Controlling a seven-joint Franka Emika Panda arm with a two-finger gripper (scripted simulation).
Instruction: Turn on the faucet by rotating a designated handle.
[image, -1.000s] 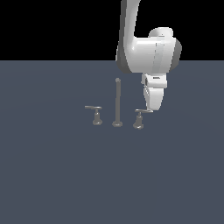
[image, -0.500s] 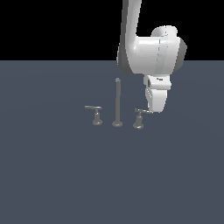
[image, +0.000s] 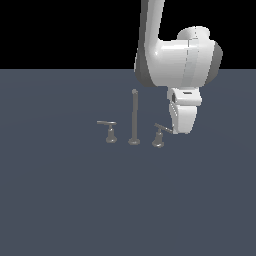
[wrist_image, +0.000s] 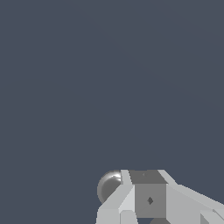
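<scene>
The faucet stands mid-floor in the exterior view: a tall thin spout rod (image: 134, 117) with two short handles. The twin handle (image: 110, 131), on the exterior view's left, has a bar jutting leftward. The designated handle (image: 159, 136), on the exterior view's right, carries a thin lever bar (image: 163, 128) slanting toward my gripper (image: 179, 131). The gripper's tip sits at the bar's outer end, touching or nearly so. In the wrist view the fingers (wrist_image: 148, 200) stand together with no gap, holding nothing, next to the handle's shiny rounded base (wrist_image: 109, 186).
The flat dark grey floor (image: 65, 200) spreads all round the faucet. My white arm (image: 175, 60) rises above the handle on the exterior view's right. Nothing else shows.
My hand has shifted slightly toward the exterior view's right and a little lower, beside the lever bar's end. The bar now slants toward the gripper. The spout and twin handle have not moved.
</scene>
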